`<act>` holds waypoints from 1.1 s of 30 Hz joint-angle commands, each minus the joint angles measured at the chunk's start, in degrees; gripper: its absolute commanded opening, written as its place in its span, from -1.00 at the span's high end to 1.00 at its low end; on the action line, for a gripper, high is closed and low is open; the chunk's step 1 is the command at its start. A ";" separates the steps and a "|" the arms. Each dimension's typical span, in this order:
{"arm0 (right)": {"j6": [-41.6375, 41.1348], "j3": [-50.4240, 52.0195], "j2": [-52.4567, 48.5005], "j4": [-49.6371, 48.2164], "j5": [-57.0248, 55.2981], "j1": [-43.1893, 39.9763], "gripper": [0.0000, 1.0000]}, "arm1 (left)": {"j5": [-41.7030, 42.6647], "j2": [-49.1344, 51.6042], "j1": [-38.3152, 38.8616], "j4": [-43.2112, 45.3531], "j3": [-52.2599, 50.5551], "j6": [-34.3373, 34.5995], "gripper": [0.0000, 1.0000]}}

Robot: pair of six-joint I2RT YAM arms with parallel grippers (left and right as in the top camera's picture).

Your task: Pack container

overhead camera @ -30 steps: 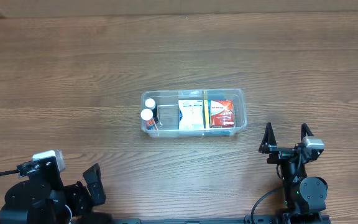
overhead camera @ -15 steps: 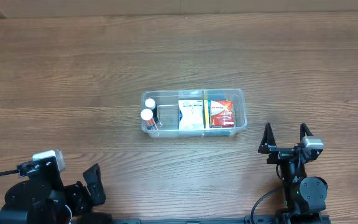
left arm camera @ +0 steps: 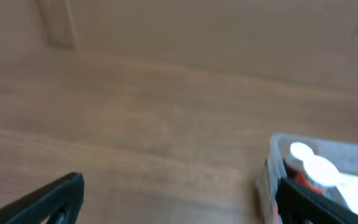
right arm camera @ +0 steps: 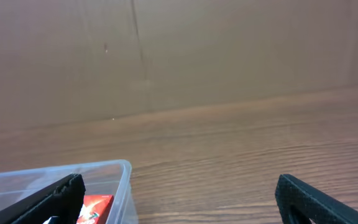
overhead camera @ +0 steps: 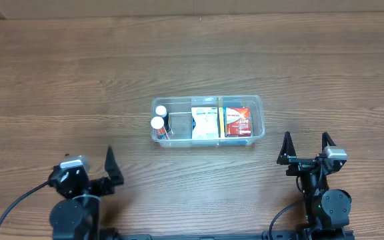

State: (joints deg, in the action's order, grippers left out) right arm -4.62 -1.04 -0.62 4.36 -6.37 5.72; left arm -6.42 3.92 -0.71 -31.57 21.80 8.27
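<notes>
The clear plastic container (overhead camera: 261,119) lies at the table's middle. It holds two white-capped small bottles (overhead camera: 159,117) at its left end, a white packet (overhead camera: 205,123) and a red packet (overhead camera: 237,121). My left gripper (overhead camera: 89,164) is open and empty, near the front left, well short of the container. Its wrist view shows the container's left end (left arm camera: 277,155) and the bottle caps (left arm camera: 312,165) beside the right finger of the gripper (left arm camera: 185,205). My right gripper (overhead camera: 307,145) is open and empty, to the front right of the container. Its wrist view (right arm camera: 179,202) shows the container's corner (right arm camera: 124,169) and red packet (right arm camera: 95,208).
The wooden table (overhead camera: 79,73) stretches wide around the container. A brown wall (right arm camera: 229,50) rises behind the table's far edge. The two arm bases stand at the front edge.
My left arm has swung up and to the right from the front left corner, and its open fingers now point up the table. The right arm and the container have not moved.
</notes>
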 commanded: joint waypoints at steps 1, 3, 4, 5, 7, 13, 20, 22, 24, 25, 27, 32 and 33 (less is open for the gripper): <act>0.15 0.57 0.46 -0.26 0.04 -0.22 -1.00 | 5.31 -3.76 -0.42 15.47 -10.01 -5.53 -1.00; 0.15 0.57 0.46 -0.26 0.04 -0.22 -1.00 | 9.81 -3.74 -0.42 27.32 -16.15 -10.67 -1.00; 0.15 0.57 0.46 -0.26 0.04 -0.22 -1.00 | 11.23 -3.74 -0.42 30.27 -18.29 -11.56 -1.00; 0.15 0.57 0.46 -0.26 0.04 -0.22 -1.00 | 12.04 -3.74 -0.42 31.39 -20.15 -11.45 -1.00; 0.15 0.57 0.46 -0.26 0.04 -0.22 -1.00 | 12.33 -3.74 -0.42 27.43 -21.49 -9.33 -1.00; 0.15 0.57 0.46 -0.26 0.04 -0.22 -1.00 | 12.22 -3.67 -0.39 27.58 -21.49 -9.38 -1.00; 0.15 0.57 0.46 -0.26 0.04 -0.22 -1.00 | 12.22 -3.67 -0.39 27.58 -21.49 -9.40 -1.00; 0.15 0.57 0.46 -0.26 0.04 -0.22 -1.00 | 12.22 -3.67 -0.39 27.58 -21.49 -9.38 -1.00; 0.15 0.57 0.46 -0.26 0.04 -0.22 -1.00 | 12.22 -3.67 -0.39 27.58 -21.49 -9.40 -1.00; 0.15 0.57 0.46 -0.26 0.04 -0.22 -1.00 | 12.22 -3.67 -0.39 27.58 -21.49 -9.40 -1.00; 0.15 0.57 0.46 -0.26 0.04 -0.22 -1.00 | 12.22 -3.67 -0.39 27.58 -21.49 -9.40 -1.00; 0.15 0.57 0.44 -0.26 0.04 -0.22 -1.00 | 12.22 -3.67 -0.39 27.58 -21.49 -9.40 -1.00; 0.15 0.57 0.44 -0.26 0.04 -0.22 -1.00 | 12.22 -3.67 -0.39 27.58 -21.49 -9.38 -1.00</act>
State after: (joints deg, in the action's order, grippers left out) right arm -4.64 -1.04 -0.62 4.34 -6.35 5.69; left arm 4.60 0.86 -0.80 -3.88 0.47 -0.05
